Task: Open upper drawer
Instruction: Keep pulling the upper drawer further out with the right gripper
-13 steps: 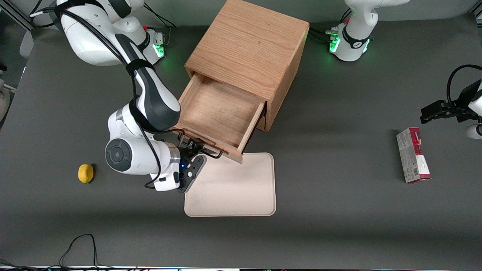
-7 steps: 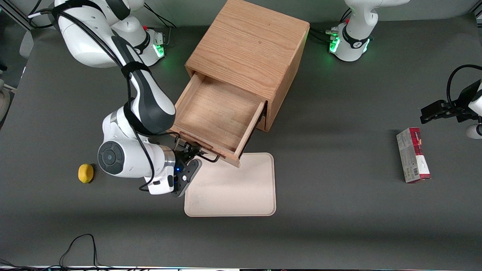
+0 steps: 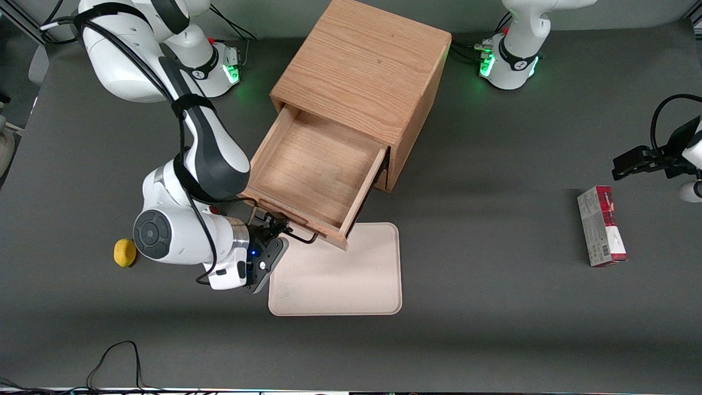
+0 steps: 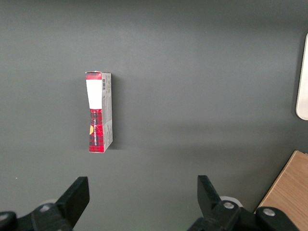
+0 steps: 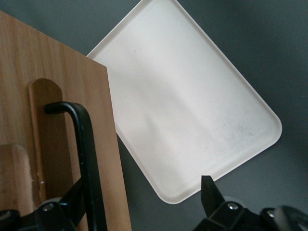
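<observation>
- Gripper (image 3: pixel 272 229) sits left of frame centre in the front view, its fingers spread wide around the black wire handle (image 3: pixel 296 235), not pinching it.
- Lemon (image 3: pixel 124 252) lies at the left edge of the scene.
- Upper drawer (image 3: pixel 312 170) is pulled far out of the oak cabinet (image 3: pixel 362 71) (bare wood inside).
- Cream tray (image 3: pixel 340 274) lies below the drawer front.
- Red carton (image 3: pixel 601 226) lies at the right.

Dark grey matte tabletop (image 3: pixel 493 340)

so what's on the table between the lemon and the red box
In the front view, between lemon and red box: the gripper at the upper drawer handle, then the tray.
</observation>
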